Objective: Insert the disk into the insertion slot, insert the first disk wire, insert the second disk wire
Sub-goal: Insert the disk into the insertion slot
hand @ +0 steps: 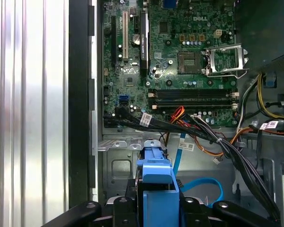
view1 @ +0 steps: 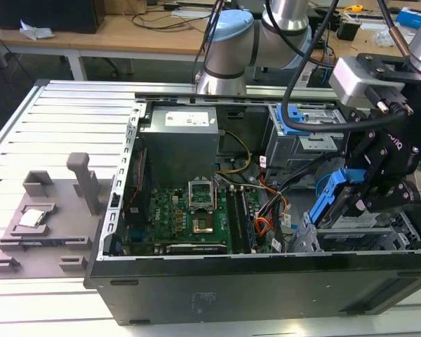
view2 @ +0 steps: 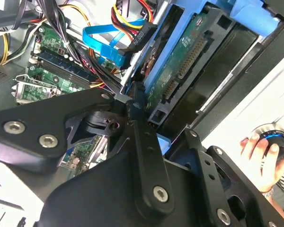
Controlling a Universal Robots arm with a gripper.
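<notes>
In the exterior view my gripper is shut on the disk, gripping its bright blue carrier. The disk stands steeply tilted just above the insertion slot, a grey metal cage at the case's near right corner in that view. The second wrist view shows the disk's green circuit side and connector, with a black finger against the carrier's edge. The carrier's blue end also appears in the first wrist view. A loose blue flat wire and a black plug on red and yellow leads hang beside the disk.
The open case holds a green motherboard, a grey power supply and a taller cage with a blue latch. Bundled wires cross near the slot. A grey fixture lies left of the case. A person's hand is nearby.
</notes>
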